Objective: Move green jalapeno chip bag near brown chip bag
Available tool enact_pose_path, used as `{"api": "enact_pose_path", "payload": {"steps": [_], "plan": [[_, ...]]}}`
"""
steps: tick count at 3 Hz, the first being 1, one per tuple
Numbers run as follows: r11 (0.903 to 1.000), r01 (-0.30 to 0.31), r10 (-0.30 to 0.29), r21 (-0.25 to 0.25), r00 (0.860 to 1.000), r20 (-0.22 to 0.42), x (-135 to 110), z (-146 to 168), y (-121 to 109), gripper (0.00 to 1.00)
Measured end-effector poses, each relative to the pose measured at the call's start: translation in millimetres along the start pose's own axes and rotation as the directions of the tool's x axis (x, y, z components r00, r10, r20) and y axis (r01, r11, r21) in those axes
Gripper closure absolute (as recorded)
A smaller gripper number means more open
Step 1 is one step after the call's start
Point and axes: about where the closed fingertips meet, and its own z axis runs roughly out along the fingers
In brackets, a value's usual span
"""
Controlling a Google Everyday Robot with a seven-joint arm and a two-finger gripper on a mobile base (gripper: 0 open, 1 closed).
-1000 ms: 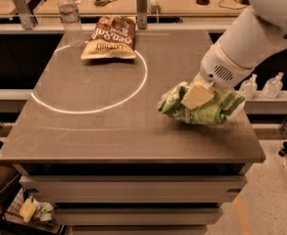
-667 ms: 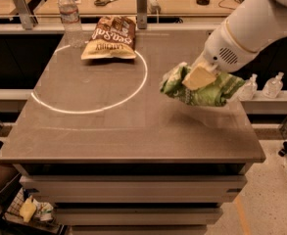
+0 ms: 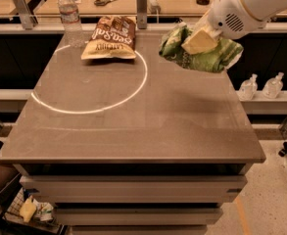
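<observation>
1. Pincer state: the pincer (image 3: 198, 40) is clenched on the green jalapeno chip bag (image 3: 220, 58). One tan finger (image 3: 202, 39) presses into the bag's crumpled upper face.
2. Change observed: one second ago the bag hung low over the right side of the surface (image 3: 157, 121). It has since been raised and carried toward the far edge, and it now hangs clear of the surface with nothing under it.
3. Location of the task item: the bag is in the air above the far right part of the surface, to the right of the white ring (image 3: 144, 77) marked on it.
4. Target: the brown chip bag (image 3: 109, 37) lies flat at the far left of centre, on the ring's far arc, with a water bottle (image 3: 69, 16) just beside it. It has not shifted.
5. Meaning for the task: lift is complete and transport is in progress. The two bags remain apart.
6. Judged next action: travel left at the present height, then lower the bag beside the brown bag without touching the bottle.
</observation>
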Motion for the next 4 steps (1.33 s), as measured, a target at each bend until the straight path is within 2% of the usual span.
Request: {"api": "enact_pose_path", "payload": {"steps": [1, 2, 3, 4], "plan": [[0.9964, 0.027, -0.036, 0.08, 0.994, 0.107, -23.3, -4.8, -29.5, 1.0], [0.9847, 0.081, -0.113, 0.154, 0.97, 0.216, -58.1, -1.0, -56.4, 1.0], [0.9847, 0.081, -0.114, 0.154, 0.97, 0.216, -58.3, -1.0, -56.3, 1.0], [0.9831, 0.073, -0.107, 0.168, 0.974, 0.198, -57.7, 24.1, -67.1, 1.0]]}}
